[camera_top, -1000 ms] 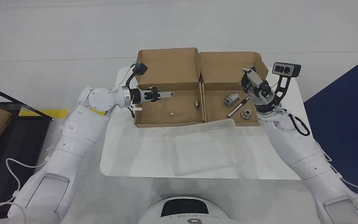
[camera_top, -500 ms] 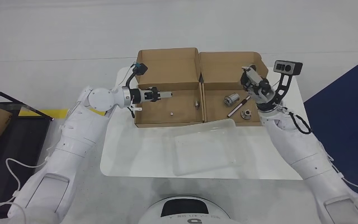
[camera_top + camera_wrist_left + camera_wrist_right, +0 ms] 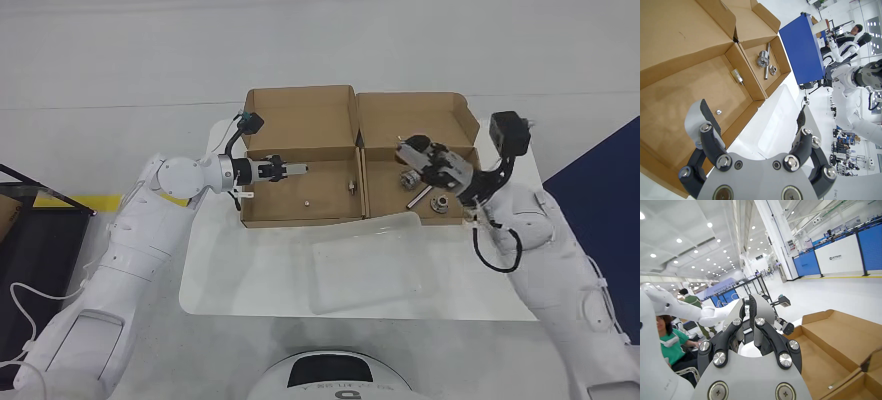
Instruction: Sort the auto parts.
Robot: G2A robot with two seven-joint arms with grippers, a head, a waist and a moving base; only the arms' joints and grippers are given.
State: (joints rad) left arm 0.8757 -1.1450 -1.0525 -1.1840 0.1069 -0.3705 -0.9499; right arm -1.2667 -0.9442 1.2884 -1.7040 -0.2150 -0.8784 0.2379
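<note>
Two open cardboard boxes stand side by side. The left box (image 3: 300, 195) holds a small stud (image 3: 718, 112) and a short cylinder part (image 3: 737, 75). My left gripper (image 3: 753, 115) hangs open over this box's floor (image 3: 290, 170), nothing between its fingers. The right box (image 3: 415, 120) holds a toothed hub (image 3: 762, 59), a steel rod (image 3: 767, 60) and a small flange (image 3: 773, 69). My right gripper (image 3: 747, 300) is above the right box's left part (image 3: 404, 151), shut on a small silvery part (image 3: 746, 298) at its fingertips.
A clear plastic tray (image 3: 365, 265) lies on the white table in front of the boxes. The box lids stand up at the back (image 3: 300, 105). A blue partition (image 3: 600, 170) is off the table's right side.
My right gripper has swung left, from the right box's right edge to above its left part, and its wrist has turned. The left arm has kept still.
</note>
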